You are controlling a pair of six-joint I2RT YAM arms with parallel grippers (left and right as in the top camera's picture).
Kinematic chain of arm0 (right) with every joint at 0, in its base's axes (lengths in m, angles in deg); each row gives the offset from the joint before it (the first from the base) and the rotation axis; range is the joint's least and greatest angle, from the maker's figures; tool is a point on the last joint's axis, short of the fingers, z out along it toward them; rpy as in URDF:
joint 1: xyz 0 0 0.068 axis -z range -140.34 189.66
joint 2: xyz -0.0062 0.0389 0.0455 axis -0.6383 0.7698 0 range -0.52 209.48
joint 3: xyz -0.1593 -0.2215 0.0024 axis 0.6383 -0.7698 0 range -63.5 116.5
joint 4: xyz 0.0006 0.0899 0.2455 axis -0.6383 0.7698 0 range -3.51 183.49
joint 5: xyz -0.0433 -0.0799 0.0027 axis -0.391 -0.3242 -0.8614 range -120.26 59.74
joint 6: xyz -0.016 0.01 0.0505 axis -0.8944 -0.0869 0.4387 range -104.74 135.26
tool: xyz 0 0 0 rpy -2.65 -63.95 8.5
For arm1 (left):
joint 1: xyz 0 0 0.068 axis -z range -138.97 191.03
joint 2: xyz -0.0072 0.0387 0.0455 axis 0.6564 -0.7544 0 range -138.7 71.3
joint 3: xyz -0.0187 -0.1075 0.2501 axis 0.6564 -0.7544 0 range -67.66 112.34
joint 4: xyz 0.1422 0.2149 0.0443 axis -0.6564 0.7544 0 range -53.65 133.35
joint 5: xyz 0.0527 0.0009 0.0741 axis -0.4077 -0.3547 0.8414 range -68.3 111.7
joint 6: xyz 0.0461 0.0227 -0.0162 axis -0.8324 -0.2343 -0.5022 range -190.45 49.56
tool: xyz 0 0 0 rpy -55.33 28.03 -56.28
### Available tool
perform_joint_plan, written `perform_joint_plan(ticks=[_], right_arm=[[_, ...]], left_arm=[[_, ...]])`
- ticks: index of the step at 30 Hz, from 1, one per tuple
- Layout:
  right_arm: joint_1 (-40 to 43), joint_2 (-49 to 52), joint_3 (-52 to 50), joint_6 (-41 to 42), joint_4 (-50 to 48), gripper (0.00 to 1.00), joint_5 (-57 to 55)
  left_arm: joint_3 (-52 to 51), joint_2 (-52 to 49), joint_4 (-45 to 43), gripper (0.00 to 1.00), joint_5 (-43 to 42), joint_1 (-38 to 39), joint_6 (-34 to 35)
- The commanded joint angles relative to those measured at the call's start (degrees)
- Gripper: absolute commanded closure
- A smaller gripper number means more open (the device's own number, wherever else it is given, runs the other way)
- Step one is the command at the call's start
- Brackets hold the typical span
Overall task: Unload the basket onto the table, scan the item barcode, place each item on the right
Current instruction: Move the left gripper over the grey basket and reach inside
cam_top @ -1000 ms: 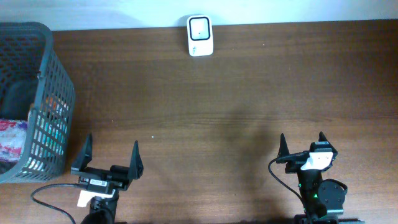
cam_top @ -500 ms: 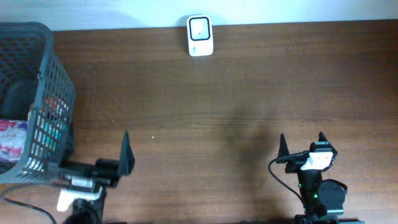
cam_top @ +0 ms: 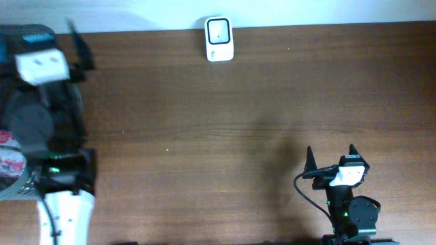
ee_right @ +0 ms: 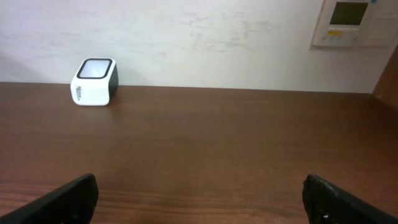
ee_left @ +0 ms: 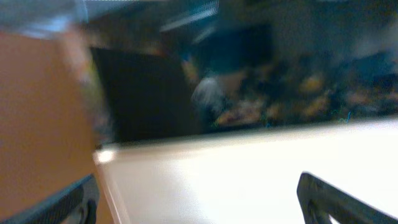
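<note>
Overhead: left gripper (cam_top: 37, 34) is up at the far-left corner, over the grey mesh basket (cam_top: 15, 182). One dark finger (cam_top: 76, 42) shows clearly, but the spread is hard to read from here. The left arm covers most of the basket. A pink-and-white packet (cam_top: 9, 160) peeks out at the left edge; can't tell which thing in there is the item to scan. White scanner (cam_top: 219, 39) stands at the table's far edge against the wall, well apart from both arms. Right gripper (cam_top: 331, 158) is near the front-right of the table (cam_top: 225, 129), fingers apart, nothing between them.

Left wrist: heavily blurred. Left gripper jaws are wide apart and empty. Dark, jumbled room background shows above a pale wall, no detail readable.

Right wrist: right gripper jaws are spread and empty over bare wood. The scanner is far left by the wall, with a wall panel (ee_right: 351, 22) at top right.
</note>
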Motion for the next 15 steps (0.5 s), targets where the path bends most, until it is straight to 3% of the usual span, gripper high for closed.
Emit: perform_joint_plan(ticks=[1,2,5,11,12,13,15], right_arm=[[-0.33,-0.37,-0.48,0.07,0.02,0.01,0.33],[-0.33,-0.37,-0.48,0.07,0.02,0.01,0.33],[-0.33,-0.37,-0.48,0.07,0.02,0.01,0.33],[-0.33,-0.37,-0.48,0.07,0.02,0.01,0.33],[-0.33,-0.37,-0.48,0.07,0.02,0.01,0.33],[-0.33,-0.37,-0.48,0.09,0.02,0.02,0.33],[-0.33,-0.37,-0.48,0.07,0.02,0.01,0.33]], left_arm=[[17.84,-5.57,16.22,0.01,4.90,-10.38,2.75],[25.03,-9.18,25.24,0.01,3.50,-15.15,3.72],[34.42,-16.48,40.81,0.01,3.02,-25.24,2.80],[34.56,-26.56,58.21,0.01,2.99,-39.34,2.19],[34.56,-28.76,60.98,0.01,2.97,-40.74,0.20],[34.56,-31.32,65.18,0.01,2.91,-41.42,-6.29],[34.56,-34.47,68.52,0.01,-2.86,-41.92,-7.39]])
